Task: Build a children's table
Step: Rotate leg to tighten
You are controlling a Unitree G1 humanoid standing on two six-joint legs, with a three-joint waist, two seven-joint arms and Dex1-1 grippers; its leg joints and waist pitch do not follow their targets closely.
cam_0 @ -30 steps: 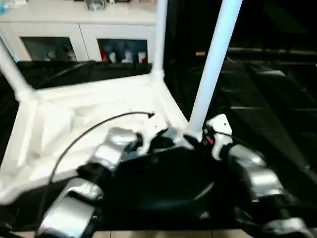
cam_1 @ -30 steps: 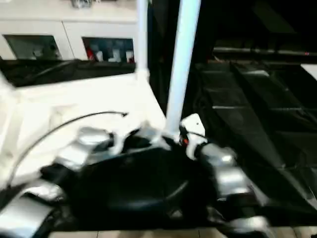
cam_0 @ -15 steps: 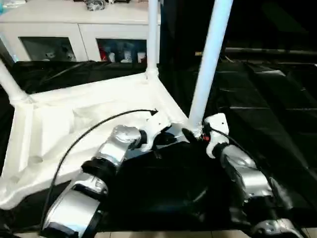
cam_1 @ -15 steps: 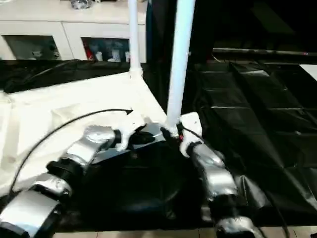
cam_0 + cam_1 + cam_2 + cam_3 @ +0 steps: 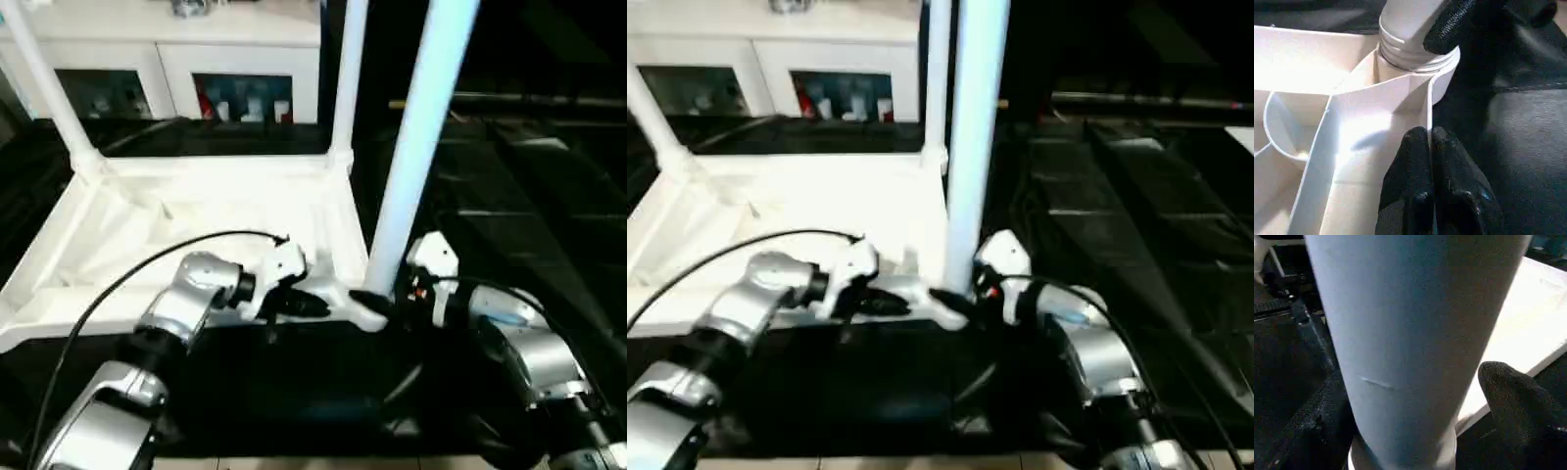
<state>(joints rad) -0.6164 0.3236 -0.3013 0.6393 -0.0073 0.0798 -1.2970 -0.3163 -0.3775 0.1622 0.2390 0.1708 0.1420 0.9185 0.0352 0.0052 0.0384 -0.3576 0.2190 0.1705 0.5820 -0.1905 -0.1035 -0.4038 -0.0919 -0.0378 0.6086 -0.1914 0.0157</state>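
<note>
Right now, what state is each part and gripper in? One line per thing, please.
Tabletop: upside down on the black sheet, ribbed underside up.
Near leg: standing upright in its corner socket.
Far right leg: upright in its socket.
Far left leg: standing in its socket, leaning slightly.
Left gripper: shut, fingertips against the tabletop's rim.
Right gripper: fingers on either side of the near leg's base.
Cabinet: glass doors closed.

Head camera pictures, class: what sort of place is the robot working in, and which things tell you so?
Probably an indoor room set up as a work area. A white cabinet with glass doors stands behind, black sheeting covers the surface, and an upturned tabletop lies on it.
</note>
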